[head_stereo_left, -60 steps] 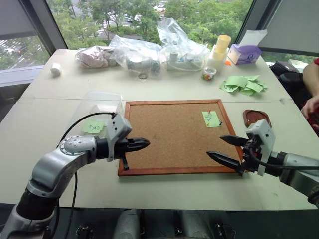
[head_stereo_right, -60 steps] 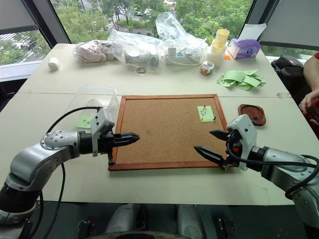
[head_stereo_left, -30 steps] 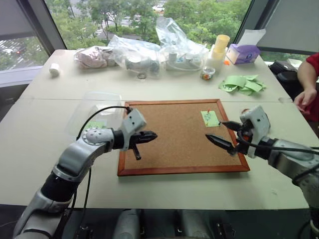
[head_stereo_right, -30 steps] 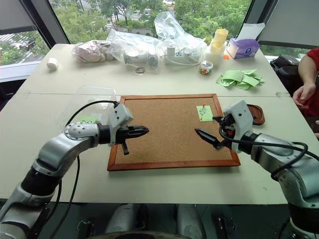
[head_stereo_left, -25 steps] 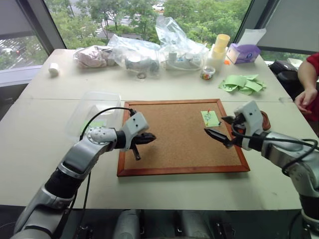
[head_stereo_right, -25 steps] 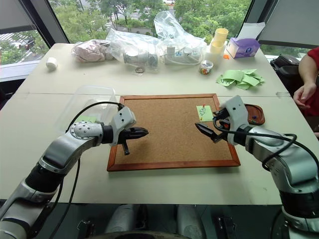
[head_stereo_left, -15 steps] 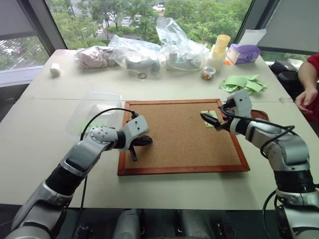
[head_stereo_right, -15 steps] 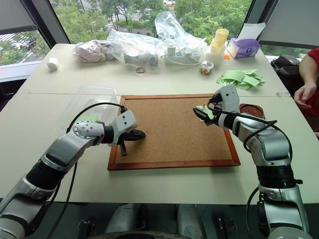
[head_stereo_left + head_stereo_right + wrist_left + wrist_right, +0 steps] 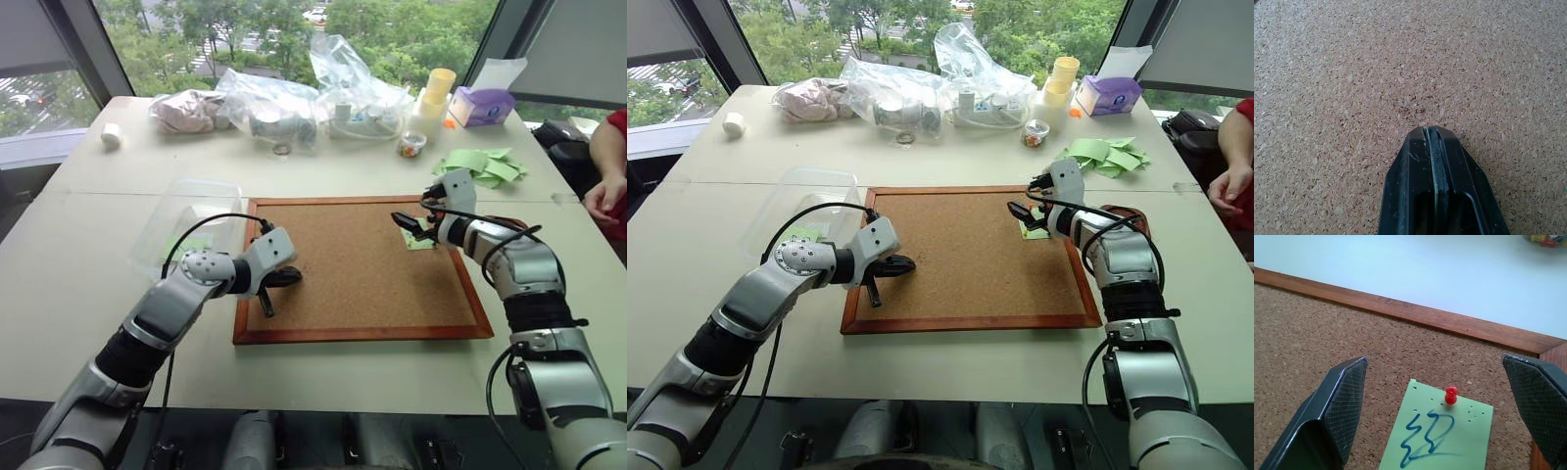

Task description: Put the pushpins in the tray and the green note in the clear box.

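The green note [image 9: 1442, 433], marked with blue scribbles, lies on the cork board's far right corner. A red pushpin [image 9: 1450, 395] is stuck through its top edge. My right gripper [image 9: 411, 211] hovers open just over the note, one finger on each side of the pin in the right wrist view. My left gripper [image 9: 289, 277] is shut with nothing in it, low over the board's left side. The clear box [image 9: 191, 208] stands left of the board, behind my left arm. My right forearm hides most of the tray [image 9: 1134, 212].
The wood-framed cork board [image 9: 353, 279] fills the table's middle. A bunch of green slips [image 9: 480, 164], plastic bags [image 9: 294, 98], yellow cups [image 9: 437, 86] and a purple box [image 9: 480, 105] lie at the back. A person's hand [image 9: 602, 199] rests at the right edge.
My right gripper has travelled forward from the board's near right edge to the green note, staying open. The left gripper has kept shut and come down toward the board.
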Robot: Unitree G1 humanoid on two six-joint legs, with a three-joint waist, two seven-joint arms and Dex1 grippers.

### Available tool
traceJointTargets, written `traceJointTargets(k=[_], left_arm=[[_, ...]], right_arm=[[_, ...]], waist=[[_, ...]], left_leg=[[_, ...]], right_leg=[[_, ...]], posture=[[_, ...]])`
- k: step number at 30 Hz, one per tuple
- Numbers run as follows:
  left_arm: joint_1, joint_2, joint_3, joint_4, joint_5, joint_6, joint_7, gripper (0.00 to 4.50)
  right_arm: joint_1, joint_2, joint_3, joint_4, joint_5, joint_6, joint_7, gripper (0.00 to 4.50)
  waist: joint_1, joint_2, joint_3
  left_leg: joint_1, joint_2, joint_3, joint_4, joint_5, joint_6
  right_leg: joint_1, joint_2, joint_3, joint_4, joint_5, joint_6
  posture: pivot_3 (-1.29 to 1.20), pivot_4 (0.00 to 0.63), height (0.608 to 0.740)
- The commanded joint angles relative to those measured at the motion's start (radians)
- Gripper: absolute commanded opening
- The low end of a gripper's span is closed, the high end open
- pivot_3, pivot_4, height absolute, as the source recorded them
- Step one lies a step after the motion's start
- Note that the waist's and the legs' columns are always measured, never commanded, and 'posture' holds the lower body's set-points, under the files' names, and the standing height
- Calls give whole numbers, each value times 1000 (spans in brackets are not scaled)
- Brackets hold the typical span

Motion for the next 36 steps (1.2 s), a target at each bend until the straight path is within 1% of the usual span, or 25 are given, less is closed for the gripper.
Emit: traceJointTargets(k=[1,2,7,18,24,36], left_arm=[[12,-9,7,3,24,17,25,0],[12,-11,12,5,21,19,27,0],[13,-9,25,14,23,14,23,0],[22,-8,11,13,30,13,19,0],[19,-11,6,19,33,9,17,0],[24,-16,7,20,37,6,20,0]], right_arm=[[-33,1,-30,33,-13,-14,9,3652],[-34,0,-27,44,-19,-17,12,3255],[-38,13,-50,72,-15,-33,15,584],[-19,34,-107,22,-5,-47,11,584],[-1,33,-103,22,-13,-31,18,584],[-19,36,-92,83,-39,-46,27,584]], waist=[[1,0,0],[0,0,0],[-2,0,0],[-4,0,0],[-3,0,0],[-3,0,0]], left_leg=[[0,0,0,0,0,0],[0,0,0,0,0,0],[1,0,0,0,0,0],[1,0,1,0,0,-1],[1,0,0,0,0,-1],[1,0,1,0,0,-1]], right_leg=[[0,0,0,0,0,0],[0,0,0,0,0,0],[0,0,0,1,0,0],[0,0,0,1,0,0],[0,0,0,2,0,0],[0,-1,0,2,0,0]], posture=[[0,150,735],[0,150,735],[0,150,735],[0,150,735],[0,150,735],[0,150,735]])
